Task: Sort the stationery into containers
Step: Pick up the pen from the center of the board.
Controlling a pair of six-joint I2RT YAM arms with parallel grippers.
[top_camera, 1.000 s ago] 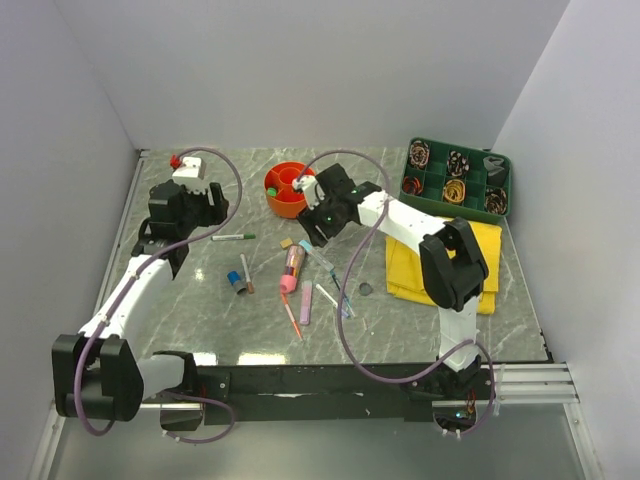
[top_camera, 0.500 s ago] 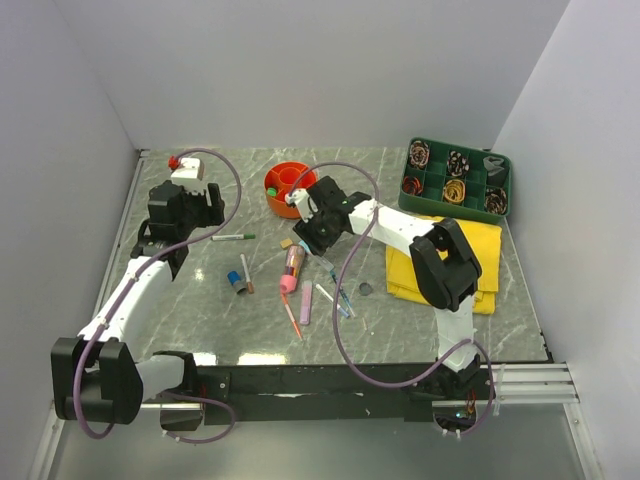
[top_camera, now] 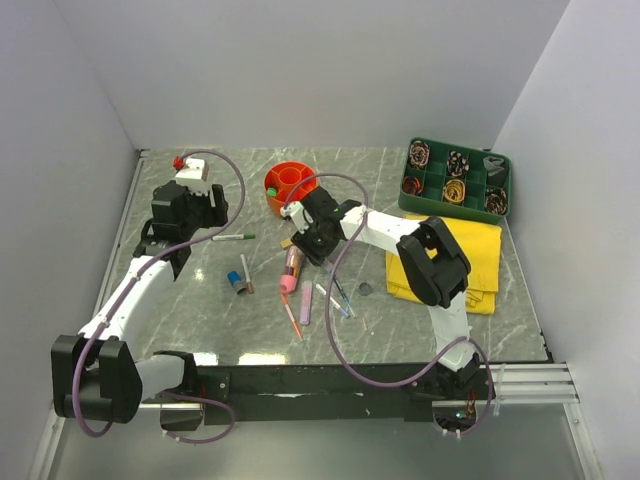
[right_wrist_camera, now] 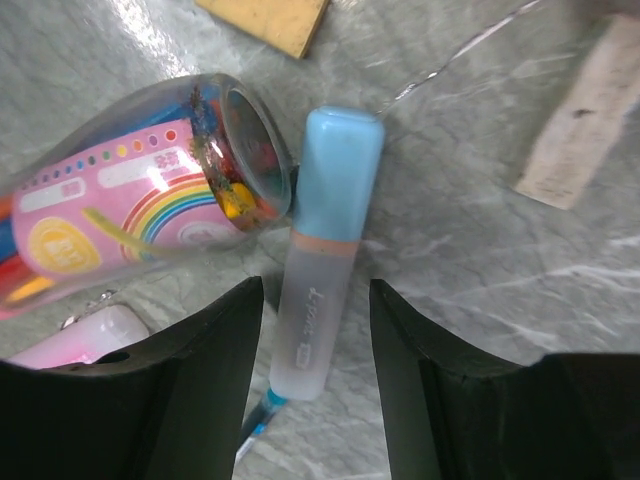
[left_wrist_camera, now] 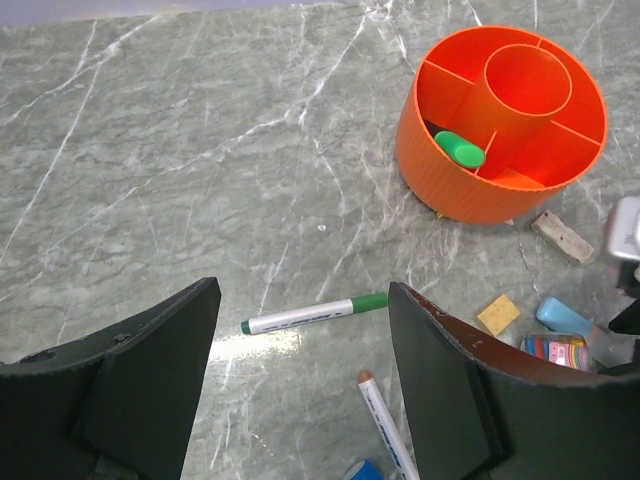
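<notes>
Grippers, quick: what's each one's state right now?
Left gripper: open, empty, above the green-capped marker.
Right gripper: open, fingers either side of the blue-capped pen, not yet gripping it.

**Fig. 1. Marble table and its load**

I see the table (top_camera: 200, 320) bearing an orange organiser (top_camera: 280, 205). Right of it lie the green tray (top_camera: 452, 207) and yellow cloth (top_camera: 470, 260). Nearer me than it lie the green-capped pen (top_camera: 233, 237), pink tube (top_camera: 292, 268), blue cap (top_camera: 233, 278) and dark disc (top_camera: 366, 290).
</notes>
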